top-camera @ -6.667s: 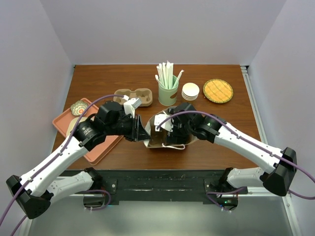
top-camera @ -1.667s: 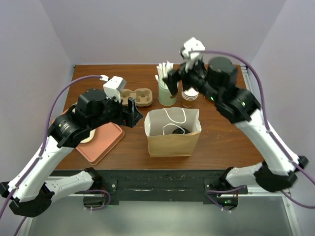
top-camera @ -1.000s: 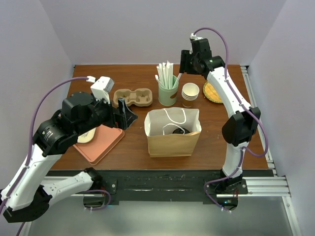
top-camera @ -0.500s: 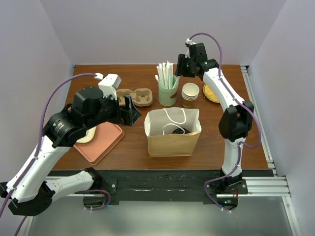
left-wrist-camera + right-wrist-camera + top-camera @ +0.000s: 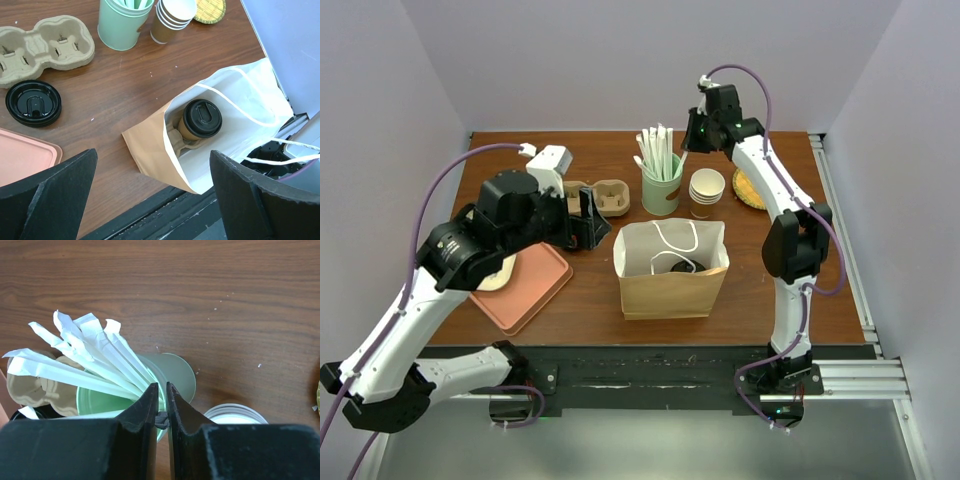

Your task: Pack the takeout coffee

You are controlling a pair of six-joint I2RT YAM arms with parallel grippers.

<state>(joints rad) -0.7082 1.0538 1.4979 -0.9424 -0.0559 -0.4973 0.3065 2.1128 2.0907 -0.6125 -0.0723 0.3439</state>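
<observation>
The takeout coffee point(image 5: 201, 119), a brownish paper cup with a black lid, stands inside the open paper bag point(image 5: 148, 146) at the table's middle point(image 5: 671, 266). My left gripper point(image 5: 152, 200) hovers wide open above and to the left of the bag point(image 5: 588, 216), holding nothing. My right gripper point(image 5: 162, 390) is raised over the green cup of wrapped straws point(image 5: 90, 402) at the back point(image 5: 692, 138). Its jaws stand almost together with a thin gap. Whether a straw sits between them I cannot tell.
A loose black lid point(image 5: 33, 102) and a cardboard cup carrier point(image 5: 45, 47) lie left of the green cup. A stack of white-topped paper cups point(image 5: 706, 192) and a woven coaster point(image 5: 744, 186) sit at the back right. A pink tray point(image 5: 525, 290) lies under my left arm.
The right gripper's jaws have closed nearly together while the arm stays over the straw cup. My left arm has shifted slightly right, toward the cup carrier.
</observation>
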